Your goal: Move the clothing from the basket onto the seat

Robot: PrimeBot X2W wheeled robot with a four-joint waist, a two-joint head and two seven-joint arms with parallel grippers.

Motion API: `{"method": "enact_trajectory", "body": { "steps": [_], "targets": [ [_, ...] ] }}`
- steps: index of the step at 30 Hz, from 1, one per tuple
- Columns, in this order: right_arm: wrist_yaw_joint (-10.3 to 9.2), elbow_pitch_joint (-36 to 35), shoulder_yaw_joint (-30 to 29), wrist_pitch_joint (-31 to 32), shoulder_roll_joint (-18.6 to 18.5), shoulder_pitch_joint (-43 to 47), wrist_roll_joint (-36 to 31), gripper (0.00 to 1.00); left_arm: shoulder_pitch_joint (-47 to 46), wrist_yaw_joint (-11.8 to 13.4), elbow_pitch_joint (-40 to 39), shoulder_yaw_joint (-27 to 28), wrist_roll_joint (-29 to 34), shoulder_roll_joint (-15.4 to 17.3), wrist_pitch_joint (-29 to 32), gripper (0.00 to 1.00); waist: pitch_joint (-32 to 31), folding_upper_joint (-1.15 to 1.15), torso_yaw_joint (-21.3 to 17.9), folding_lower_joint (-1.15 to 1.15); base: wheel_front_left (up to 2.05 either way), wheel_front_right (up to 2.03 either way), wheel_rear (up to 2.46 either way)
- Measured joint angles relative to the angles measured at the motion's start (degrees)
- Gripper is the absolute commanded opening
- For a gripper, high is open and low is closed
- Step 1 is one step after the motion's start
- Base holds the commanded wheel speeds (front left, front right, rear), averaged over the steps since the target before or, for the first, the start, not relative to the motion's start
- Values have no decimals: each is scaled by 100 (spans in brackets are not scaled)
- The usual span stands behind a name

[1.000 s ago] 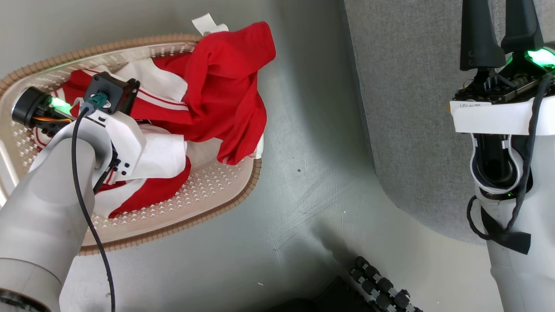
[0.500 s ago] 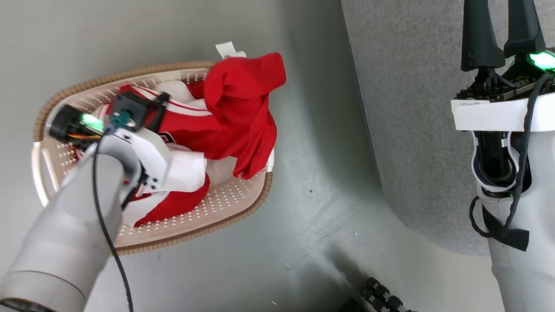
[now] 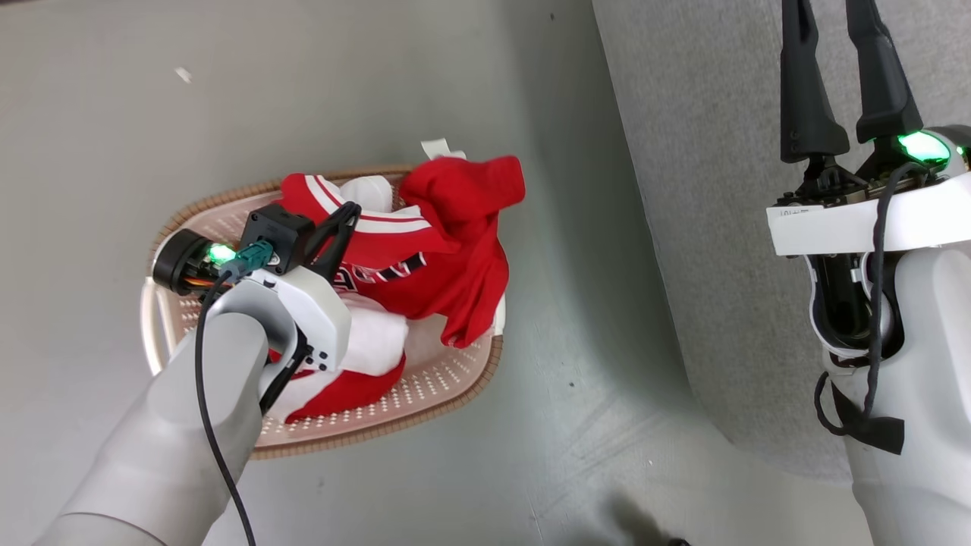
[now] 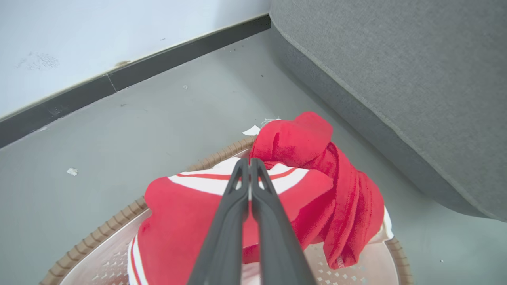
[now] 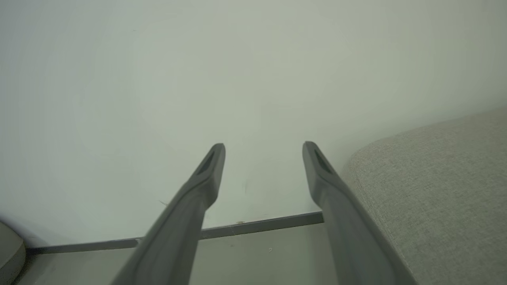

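The cream basket (image 3: 379,436) with its brown rim stands on the grey floor, left of the seat (image 3: 721,189), a large grey sofa. Red and white clothing (image 3: 447,250) is heaped inside it, and one red piece hangs over the far rim. My left gripper (image 3: 345,220) is above the basket, shut on a striped fold of the clothing (image 4: 190,206), which tents up at my left gripper (image 4: 248,163). The basket's rim (image 4: 119,215) and the seat (image 4: 396,59) show around it. My right gripper (image 3: 827,11) is open and empty over the seat. My right gripper (image 5: 264,147) points at a pale wall beside the seat (image 5: 435,190).
The grey floor (image 3: 576,394) lies between the basket and the sofa. A pale wall with a dark baseboard (image 4: 158,59) runs behind the basket. A white tag (image 3: 442,148) sticks out past the basket's far rim. A small white scrap (image 4: 72,171) lies on the floor.
The head camera has pulled up and back, so the basket looks smaller and further right. My left gripper has risen out of the heap, drawing a striped garment up with it. The right arm has risen too.
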Motion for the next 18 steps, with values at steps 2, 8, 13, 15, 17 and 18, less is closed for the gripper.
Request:
{"method": "enact_trajectory", "body": {
  "steps": [2, 8, 13, 15, 17, 18],
  "targets": [
    [0, 42, -1, 0, 0, 18, -22, 100, 62, 0, -103, 0, -71, -4, 0, 0, -124, 0, 49, 0, 0, 0, 0],
    [0, 178, 3, 0, -3, 167, -98, 100, 214, 0, -541, 7, -254, -2, 0, 0, -489, 0, 199, 0, 0, 0, 0],
    [0, 272, 3, 1, -5, 319, -111, 100, 335, 0, -883, 63, -368, 11, -1, 0, -789, 0, 323, 0, 0, 0, 0],
    [0, 325, 2, 0, -5, 399, -115, 100, 398, 0, -1014, 91, -401, 21, -1, 0, -910, 0, 370, 0, 0, 0, 0],
    [0, 350, -7, 0, -8, 478, -118, 100, 449, 0, -1134, 108, -420, 31, -1, 0, -1029, 0, 415, 0, 0, 0, 0],
    [0, 372, -10, 1, -7, 508, -120, 100, 475, 0, -1198, 122, -442, 32, -1, 0, -1089, 0, 438, 0, 0, 0, 0]
  ]
}}
